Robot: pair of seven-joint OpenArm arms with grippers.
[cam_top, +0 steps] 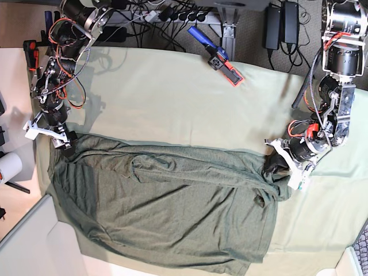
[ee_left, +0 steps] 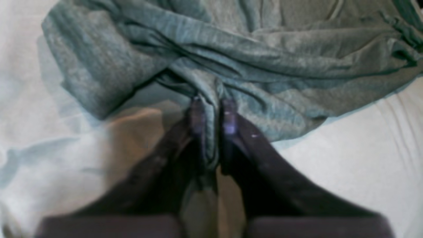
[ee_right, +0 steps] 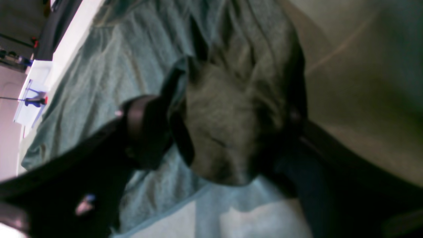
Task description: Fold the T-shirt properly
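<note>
Dark olive heathered knit T-shirt [cam_top: 172,201]: lay rumpled across pale mint-clothed bench [cam_top: 172,98]. Left gripper [ee_left: 213,115]: clenched on thin fold of sleeve. Right gripper [ee_right: 228,129]: still open around bunched fabric at opposite edge. Risk judged: thin pinch slipping, uneven pull skewing fold.

Matt heathered knit T-shirt [cam_top: 172,201]

We show two black arms flanking the pale green tablecloth [cam_top: 172,92]. The right arm [cam_top: 57,75], at its left edge, carries loose red and black wiring and a white gripper mount. The left arm [cam_top: 336,69], at its right edge, has silver-and-black cylindrical joints, a grey coiled cable and red wiring. Both grippers' fingers [ee_left: 229,115] are dark and tapered.
</note>
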